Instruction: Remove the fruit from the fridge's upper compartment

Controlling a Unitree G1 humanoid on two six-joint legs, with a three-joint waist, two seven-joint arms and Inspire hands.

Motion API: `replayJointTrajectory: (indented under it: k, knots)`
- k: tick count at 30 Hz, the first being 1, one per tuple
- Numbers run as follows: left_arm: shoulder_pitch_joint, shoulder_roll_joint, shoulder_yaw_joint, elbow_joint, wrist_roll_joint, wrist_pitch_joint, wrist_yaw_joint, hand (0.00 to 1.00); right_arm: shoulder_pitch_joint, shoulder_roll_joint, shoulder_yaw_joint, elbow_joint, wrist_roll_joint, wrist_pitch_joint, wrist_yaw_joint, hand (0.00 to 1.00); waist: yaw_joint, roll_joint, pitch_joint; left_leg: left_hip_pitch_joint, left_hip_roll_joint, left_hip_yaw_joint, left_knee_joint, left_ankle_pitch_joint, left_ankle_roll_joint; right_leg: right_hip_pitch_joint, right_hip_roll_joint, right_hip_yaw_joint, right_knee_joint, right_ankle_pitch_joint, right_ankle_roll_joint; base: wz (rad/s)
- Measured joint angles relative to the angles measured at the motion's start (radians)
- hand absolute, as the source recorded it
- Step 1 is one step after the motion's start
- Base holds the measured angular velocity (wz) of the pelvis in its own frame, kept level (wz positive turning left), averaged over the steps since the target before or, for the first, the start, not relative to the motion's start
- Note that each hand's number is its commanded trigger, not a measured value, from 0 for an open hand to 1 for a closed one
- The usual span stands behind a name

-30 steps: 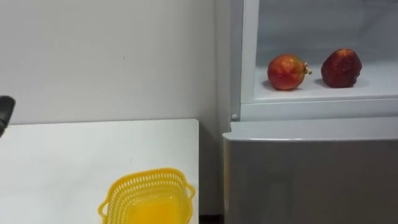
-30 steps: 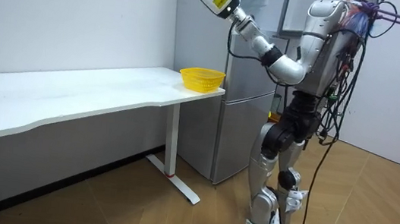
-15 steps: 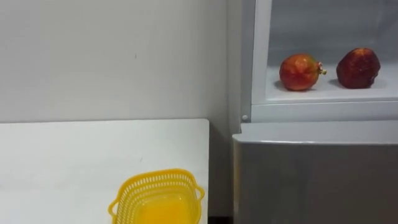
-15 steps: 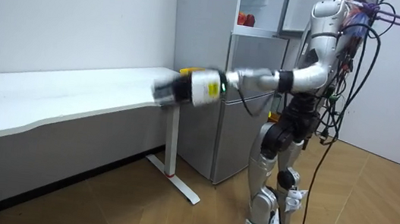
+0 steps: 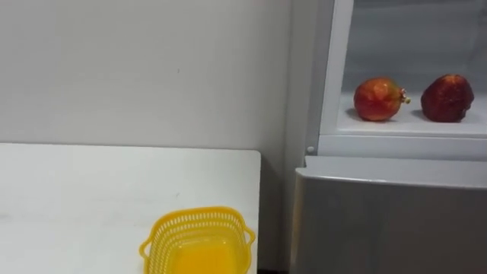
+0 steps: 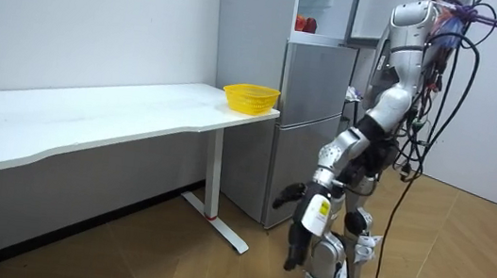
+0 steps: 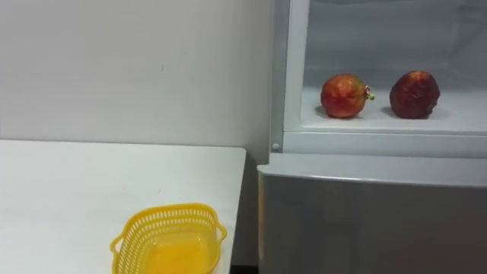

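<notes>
Robot standing before the open upper fridge (image 5: 335, 76), red-orange fruit (image 5: 379, 100) and darker red fruit (image 5: 447, 98) on its shelf (side by side, apart), yellow basket (image 5: 196, 216) at the counter (image 5: 91, 198) corner beside the fridge, left hand (image 6: 309, 217) hanging low by the leg, fingers loose, empty.

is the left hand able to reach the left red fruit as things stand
Probably not yet: the left hand hangs low by the legs, well below the left red fruit in the open fridge; nothing blocks it.
</notes>
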State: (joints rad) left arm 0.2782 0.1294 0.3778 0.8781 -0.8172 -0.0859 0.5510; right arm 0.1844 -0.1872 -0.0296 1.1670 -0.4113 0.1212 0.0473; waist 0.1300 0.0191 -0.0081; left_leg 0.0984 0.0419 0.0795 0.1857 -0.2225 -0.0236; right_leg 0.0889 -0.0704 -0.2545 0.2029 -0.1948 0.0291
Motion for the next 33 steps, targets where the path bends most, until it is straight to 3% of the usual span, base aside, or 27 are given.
replayJointTrajectory:
  k: [2,8,13,19,23,27,28,29,33]
  knots:
    - [-0.009,0.000,-0.008,0.070,-0.001,0.000,-0.029,0.00,-0.003,0.000,-0.002,0.001,0.014,0.000,0.000,0.00,-0.003,-0.001,0.0034,0.000,0.000,0.000,0.000,0.000,0.000,-0.001,0.000,0.000,0.000,0.000,0.000,0.00]
    - [-0.020,-0.006,-0.051,0.244,0.003,0.014,-0.096,0.00,-0.004,0.003,-0.003,-0.003,0.086,-0.007,-0.008,0.00,-0.023,-0.001,0.0035,0.004,-0.002,0.000,-0.018,0.000,0.000,-0.001,-0.001,0.003,0.000,-0.003,0.003,0.00]
    - [-0.009,-0.025,-0.062,0.287,0.002,0.047,-0.147,0.00,-0.009,0.020,-0.066,-0.040,0.165,-0.014,-0.040,0.00,-0.026,-0.008,0.0059,0.014,-0.001,0.019,-0.022,0.000,0.000,-0.005,0.001,0.024,-0.002,-0.004,0.004,-0.11]
    - [-0.009,-0.024,-0.032,0.297,0.029,0.048,-0.204,0.00,-0.009,0.025,-0.162,-0.182,0.344,-0.069,-0.069,0.00,-0.055,-0.010,0.0066,0.015,-0.001,0.024,-0.023,0.000,0.000,-0.005,0.001,0.029,-0.001,-0.004,0.004,-0.02]
    - [-0.003,-0.024,-0.028,0.295,0.090,0.048,-0.253,0.00,0.001,0.033,-0.191,-0.494,0.354,-0.075,-0.094,0.00,-0.077,-0.011,0.0066,0.011,-0.001,0.035,-0.023,0.000,0.000,-0.022,0.001,0.038,0.000,-0.004,0.004,-0.09]
    - [-0.002,-0.027,-0.052,0.296,0.113,0.055,-0.281,0.00,0.030,0.071,-0.184,-0.801,0.341,-0.078,-0.139,0.00,-0.094,-0.009,0.0075,0.007,-0.001,0.037,-0.023,0.000,0.000,-0.024,0.002,0.043,0.000,-0.004,0.004,-0.02]
    - [0.000,-0.028,-0.056,0.298,0.122,0.061,-0.291,0.00,0.048,0.077,-0.170,-0.894,0.341,-0.085,-0.147,0.00,-0.097,-0.010,0.0063,0.002,-0.001,0.036,-0.023,0.000,0.000,-0.027,0.002,0.043,0.000,-0.004,0.004,0.00]
    - [0.005,-0.027,-0.072,0.302,0.123,0.061,-0.302,0.00,0.070,0.078,-0.154,-0.968,0.330,-0.091,-0.159,0.00,-0.097,-0.007,0.0002,-0.003,-0.001,0.039,-0.023,0.000,0.000,-0.036,0.003,0.046,0.001,-0.004,0.004,-0.08]
    - [0.011,-0.028,-0.087,0.361,0.150,0.066,-0.337,0.00,0.119,0.094,-0.116,-1.144,0.290,-0.092,-0.191,0.00,-0.104,-0.010,-0.0044,-0.003,-0.001,0.059,-0.023,0.000,0.000,-0.038,0.002,0.060,0.001,-0.003,0.005,-0.11]
